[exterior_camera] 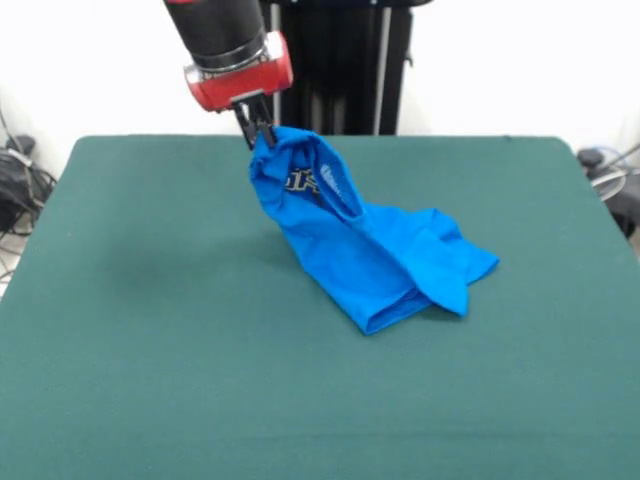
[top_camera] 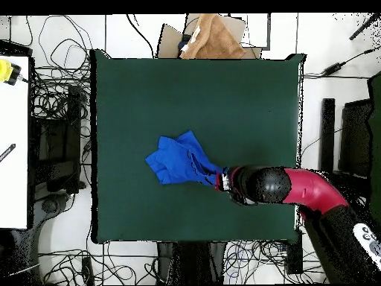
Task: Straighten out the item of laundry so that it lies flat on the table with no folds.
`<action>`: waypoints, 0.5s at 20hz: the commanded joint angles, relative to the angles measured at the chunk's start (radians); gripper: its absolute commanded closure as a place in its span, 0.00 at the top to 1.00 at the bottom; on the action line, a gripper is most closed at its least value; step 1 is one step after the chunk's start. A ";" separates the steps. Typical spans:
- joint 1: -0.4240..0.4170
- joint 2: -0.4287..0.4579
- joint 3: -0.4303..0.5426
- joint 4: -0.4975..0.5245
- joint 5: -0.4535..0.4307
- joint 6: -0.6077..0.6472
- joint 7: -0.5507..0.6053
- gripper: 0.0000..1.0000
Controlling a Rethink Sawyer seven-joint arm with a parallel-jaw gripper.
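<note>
I had the gripper (exterior_camera: pixel 259 131) pinched shut on a raised edge of the T-shirt (exterior_camera: pixel 372 252), seemingly the collar, its crumpled remainder trailing over the bench (exterior_camera: pixel 150 330) at mid-frame, so I judged a slow, low drag would flatten it best.

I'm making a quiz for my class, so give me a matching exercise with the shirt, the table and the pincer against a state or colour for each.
Things:
1. shirt
2. table
3. pincer

Descriptions:
A. dark green
B. shut on a raised corner of cloth
C. bright blue, bunched, partly lifted

Pairs: 1-C, 2-A, 3-B
</note>
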 commanded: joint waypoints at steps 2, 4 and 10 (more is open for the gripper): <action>-0.018 0.121 0.087 -0.015 -0.109 -0.018 -0.227 0.00; -0.039 0.144 0.089 -0.028 -0.128 -0.017 -0.259 0.00; -0.106 0.005 0.086 0.089 -0.176 -0.045 -0.206 0.00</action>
